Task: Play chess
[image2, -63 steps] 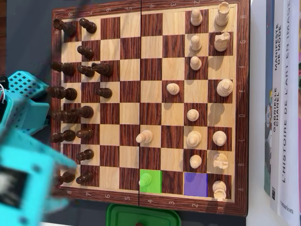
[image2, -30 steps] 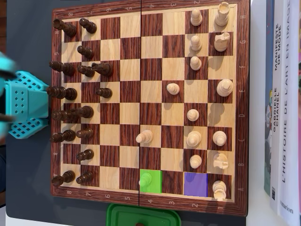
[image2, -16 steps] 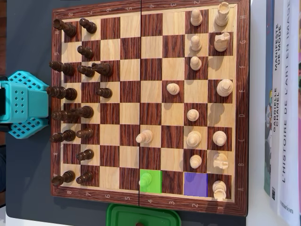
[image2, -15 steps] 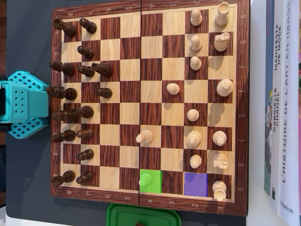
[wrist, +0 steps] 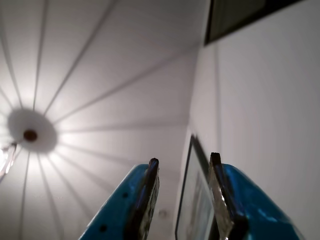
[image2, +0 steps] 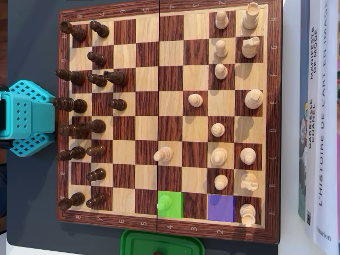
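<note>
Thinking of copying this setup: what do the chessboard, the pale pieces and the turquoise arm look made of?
Chessboard: apparently wood or veneer, grain showing, slight sheen. Pale pieces: smooth, turned, probably light wood. Turquoise arm: matte plastic, perforated, likely 3D-printed.

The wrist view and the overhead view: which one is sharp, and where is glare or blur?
Overhead view: the chessboard and its pieces are sharp under even light, with soft shadows. Wrist view: the gripper points up at the ceiling; the ceiling lamp throws bright glare, and the fingers are soft.
</note>
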Controlling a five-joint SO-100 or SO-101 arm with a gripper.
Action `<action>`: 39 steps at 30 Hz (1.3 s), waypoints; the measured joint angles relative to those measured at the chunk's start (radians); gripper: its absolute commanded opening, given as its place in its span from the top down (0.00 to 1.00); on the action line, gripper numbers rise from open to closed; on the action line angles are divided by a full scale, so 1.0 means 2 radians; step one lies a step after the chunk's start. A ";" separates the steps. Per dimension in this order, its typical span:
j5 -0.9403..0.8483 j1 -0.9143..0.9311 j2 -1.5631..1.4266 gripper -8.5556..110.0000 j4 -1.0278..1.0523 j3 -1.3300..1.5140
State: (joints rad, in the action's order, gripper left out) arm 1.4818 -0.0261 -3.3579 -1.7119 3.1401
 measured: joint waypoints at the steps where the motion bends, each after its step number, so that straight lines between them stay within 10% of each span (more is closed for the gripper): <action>1: 0.000 0.000 0.000 0.80 -0.009 0.000; 39: 0.000 -0.002 -0.001 0.80 -0.046 0.000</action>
State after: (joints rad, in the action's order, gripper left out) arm 1.4818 -0.0307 -3.3594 -1.8040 3.1401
